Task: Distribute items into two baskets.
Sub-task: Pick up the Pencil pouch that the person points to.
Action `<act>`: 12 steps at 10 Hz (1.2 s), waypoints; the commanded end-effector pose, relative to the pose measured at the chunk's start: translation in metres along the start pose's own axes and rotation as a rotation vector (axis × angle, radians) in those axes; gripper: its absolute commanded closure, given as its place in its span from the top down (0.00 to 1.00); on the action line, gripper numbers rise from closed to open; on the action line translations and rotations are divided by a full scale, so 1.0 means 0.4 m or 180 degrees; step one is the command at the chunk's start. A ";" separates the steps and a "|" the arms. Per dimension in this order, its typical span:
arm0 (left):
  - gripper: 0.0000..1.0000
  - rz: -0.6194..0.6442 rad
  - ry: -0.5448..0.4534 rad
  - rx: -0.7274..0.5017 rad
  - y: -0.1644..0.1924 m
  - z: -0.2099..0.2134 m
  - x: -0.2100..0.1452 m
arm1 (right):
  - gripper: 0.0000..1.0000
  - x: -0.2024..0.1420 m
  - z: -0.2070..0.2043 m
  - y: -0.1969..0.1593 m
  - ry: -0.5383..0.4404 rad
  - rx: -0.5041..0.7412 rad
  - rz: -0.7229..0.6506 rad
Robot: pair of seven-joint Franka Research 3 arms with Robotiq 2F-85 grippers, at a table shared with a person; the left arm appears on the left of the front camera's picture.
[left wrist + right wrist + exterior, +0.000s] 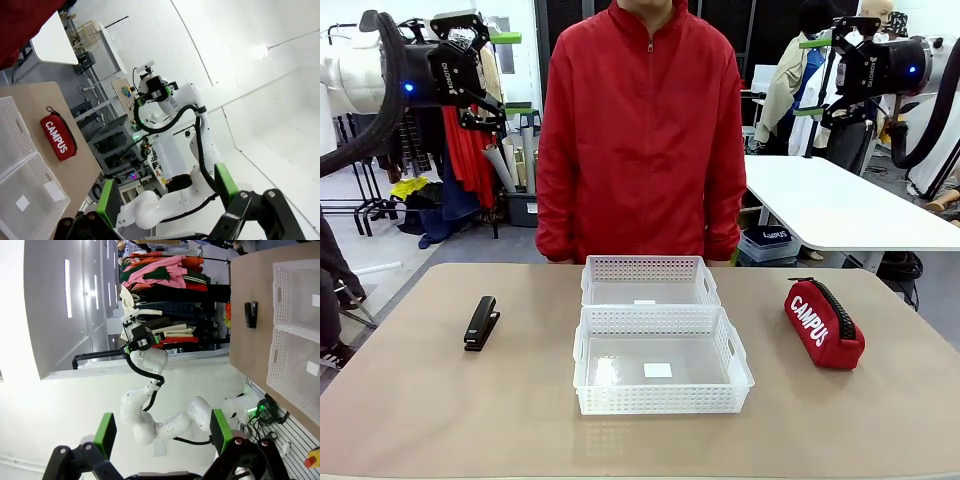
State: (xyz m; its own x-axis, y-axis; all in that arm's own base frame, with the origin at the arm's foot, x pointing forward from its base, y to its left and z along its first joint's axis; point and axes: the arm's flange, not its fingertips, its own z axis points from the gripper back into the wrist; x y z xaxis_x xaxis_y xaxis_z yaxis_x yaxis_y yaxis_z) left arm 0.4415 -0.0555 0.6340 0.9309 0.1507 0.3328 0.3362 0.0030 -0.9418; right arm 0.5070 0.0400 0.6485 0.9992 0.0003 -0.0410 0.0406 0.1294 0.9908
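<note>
Both grippers hung high above the worktop [450,420], the left gripper [510,72] in the upper left of the front view and the right gripper [810,78] in the upper right. Each had its fingers spread wide and held nothing, so neither item had been sorted yet. Low in the middle of the frame sat the near basket [660,400], empty. The black stapler [481,323] lay flat, well to its left, and the red pouch [825,323] well to its right, close to the worktop's right edge. The stapler looked low and narrow, so fingers coming down off its line would likely skid it aside rather than pinch it. The pouch looked soft and rounded, so a shallow grip might roll it or nudge it toward that edge. The far basket [648,268], also empty, touched the near one along their shared rim. An item let go over that seam could end up straddling both, and a bump could shove the light plastic out of place. Both arms heading for the middle at once risked crossing. The person [640,130] stood just behind the far basket, so a long reach there would come close to them.
</note>
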 end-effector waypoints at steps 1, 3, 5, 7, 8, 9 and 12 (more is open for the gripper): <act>1.00 0.0004 0.0009 -0.0001 0.000 -0.004 -0.008 | 1.00 -0.006 -0.008 -0.010 -0.0002 0.0092 0.0185; 1.00 0.0004 0.0009 -0.0001 0.000 -0.004 -0.008 | 1.00 0.000 0.000 0.000 0.0000 0.0000 0.0000; 1.00 0.0004 0.0009 -0.0001 0.000 -0.004 -0.008 | 1.00 0.000 0.000 0.000 0.0000 0.0000 0.0000; 1.00 0.0004 0.0009 -0.0001 0.000 -0.004 -0.008 | 1.00 0.000 0.000 0.000 0.0000 0.0000 0.0000; 1.00 0.0004 0.0009 -0.0001 0.000 -0.004 -0.008 | 1.00 0.000 0.000 0.000 0.0000 0.0000 0.0000; 1.00 0.0004 0.0009 -0.0001 0.000 -0.004 -0.008 | 1.00 0.000 0.000 0.000 0.0000 0.0000 0.0000; 1.00 0.0004 0.0009 -0.0001 0.000 -0.004 -0.008 | 1.00 0.000 0.000 0.000 0.0000 0.0000 0.0000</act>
State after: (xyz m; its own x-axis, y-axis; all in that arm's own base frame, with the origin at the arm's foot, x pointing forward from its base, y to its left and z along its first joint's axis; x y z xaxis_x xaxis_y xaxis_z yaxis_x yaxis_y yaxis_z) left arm 0.4415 -0.0580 0.6326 0.9323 0.1455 0.3312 0.3341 0.0046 -0.9425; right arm 0.5077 0.0404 0.6462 0.9995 0.0029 -0.0307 0.0301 0.1307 0.9910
